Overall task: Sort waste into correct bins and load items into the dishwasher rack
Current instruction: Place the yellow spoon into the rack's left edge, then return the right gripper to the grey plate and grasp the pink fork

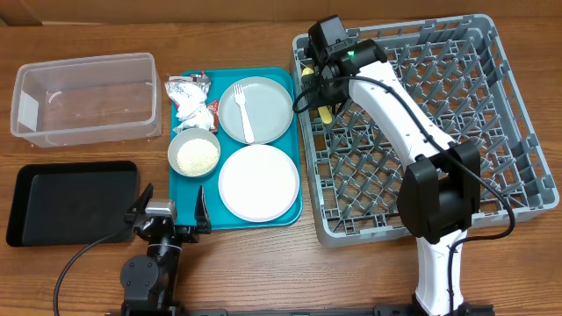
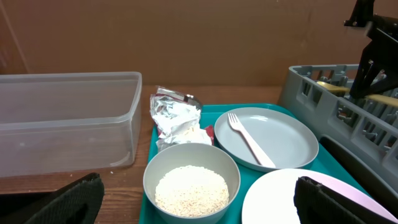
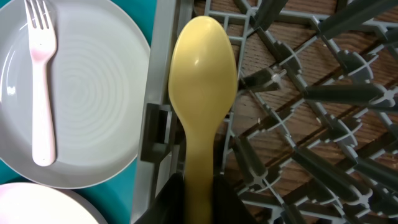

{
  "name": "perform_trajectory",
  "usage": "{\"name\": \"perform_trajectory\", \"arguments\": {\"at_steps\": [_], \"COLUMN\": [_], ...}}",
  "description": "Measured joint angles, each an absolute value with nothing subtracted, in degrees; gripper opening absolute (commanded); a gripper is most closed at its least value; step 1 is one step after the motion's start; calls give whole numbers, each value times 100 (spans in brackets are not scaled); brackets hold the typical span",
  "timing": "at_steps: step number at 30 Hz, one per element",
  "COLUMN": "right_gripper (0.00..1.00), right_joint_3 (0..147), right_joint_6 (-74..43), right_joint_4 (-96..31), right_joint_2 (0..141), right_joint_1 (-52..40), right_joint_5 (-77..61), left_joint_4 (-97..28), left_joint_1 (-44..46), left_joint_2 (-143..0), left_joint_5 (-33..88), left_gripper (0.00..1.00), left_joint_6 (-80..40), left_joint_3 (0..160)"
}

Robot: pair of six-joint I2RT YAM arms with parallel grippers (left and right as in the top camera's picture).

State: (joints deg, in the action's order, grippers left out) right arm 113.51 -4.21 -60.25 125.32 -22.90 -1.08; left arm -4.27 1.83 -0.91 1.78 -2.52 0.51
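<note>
My right gripper [image 1: 316, 83] is shut on the yellow spoon [image 3: 202, 81] and holds it over the left edge of the grey dishwasher rack [image 1: 518, 114], bowl end pointing away. The spoon also shows in the overhead view [image 1: 325, 111]. My left gripper [image 1: 169, 219] is open and empty at the table's front, just before the teal tray. On the tray stand the grey bowl of rice [image 1: 193, 154], the grey-green plate [image 1: 268, 105] with the white fork [image 1: 244, 114], the white plate [image 1: 258, 183], the napkin [image 1: 189, 105] and the foil wrapper [image 1: 184, 85]. The cup is out of view.
The clear tub [image 1: 83, 98] stands at the back left. The black tray [image 1: 68, 200] lies at the front left. The teal tray [image 1: 294, 149] lies right next to the rack's left wall.
</note>
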Motion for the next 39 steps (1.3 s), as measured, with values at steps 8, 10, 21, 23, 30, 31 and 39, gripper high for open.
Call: {"name": "perform_trajectory", "arguments": {"at_steps": [8, 10, 21, 23, 30, 31, 39], "right_gripper": [47, 47, 34, 36, 47, 47, 54], "right_joint_3": [11351, 11351, 11638, 11644, 11649, 11649, 11607], "right_joint_6": [-633, -661, -725, -731, -731, -733, -746], "right_joint_4": [-6058, -6101, -5830, -5631, -4676, -4556, -3728], "right_joint_2": [12532, 12532, 12486, 12484, 12814, 12973, 13847], "right_joint_1": [-2303, -2324, -3068, -3426, -3968, -3944, -3844], "right_joint_5": [-202, -217, -598, -545, -198, -161, -14], "left_joint_4": [-427, -427, -427, -425, -427, -427, -427], "left_joint_1": [183, 183, 183, 183, 183, 183, 183], "left_joint_2": [-91, -91, -91, -91, -91, -91, -91], "left_joint_5": [178, 178, 178, 178, 178, 178, 178], "left_gripper": [100, 100, 100, 100, 100, 100, 100], "left_joint_6": [-252, -252, -252, -252, -252, -252, -252], "left_joint_3": [51, 51, 51, 49, 51, 51, 51]}}
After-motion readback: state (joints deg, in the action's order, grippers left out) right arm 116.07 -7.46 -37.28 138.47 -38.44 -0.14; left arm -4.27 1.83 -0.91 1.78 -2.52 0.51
